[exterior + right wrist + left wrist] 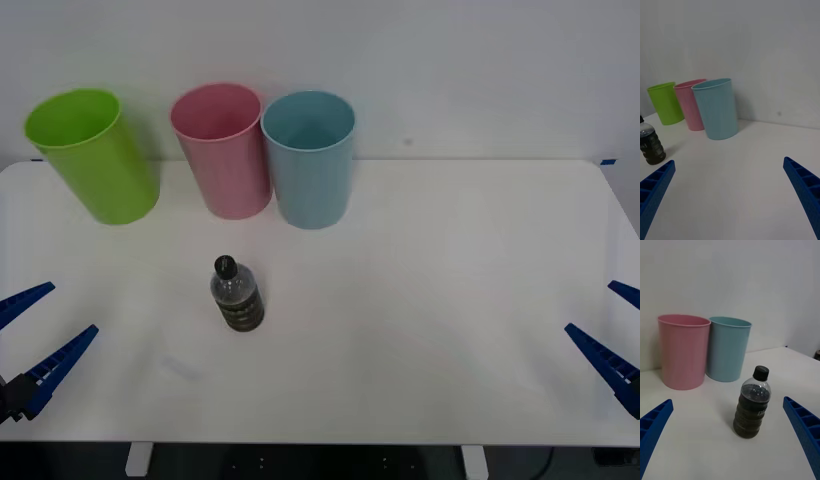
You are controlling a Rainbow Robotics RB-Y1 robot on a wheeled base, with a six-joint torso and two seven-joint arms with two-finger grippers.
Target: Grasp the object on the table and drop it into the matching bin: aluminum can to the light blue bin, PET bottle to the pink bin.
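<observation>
A small clear PET bottle [236,296] with a black cap and dark label band stands upright on the white table [420,300], left of centre; it also shows as the bottle [752,408] ahead of my left fingers and as the bottle [650,144] far off to one side. Behind it stand the pink bin [222,150] and the light blue bin [311,158], side by side, also seen as pink bin [683,350] and light blue bin [728,348]. My left gripper [35,325] is open at the table's left front edge. My right gripper [615,325] is open at the right front edge. Both hold nothing.
A lime green bin [95,155] stands at the back left, apart from the pink one. A plain pale wall rises behind the bins. Bare tabletop stretches between the bottle and the right gripper.
</observation>
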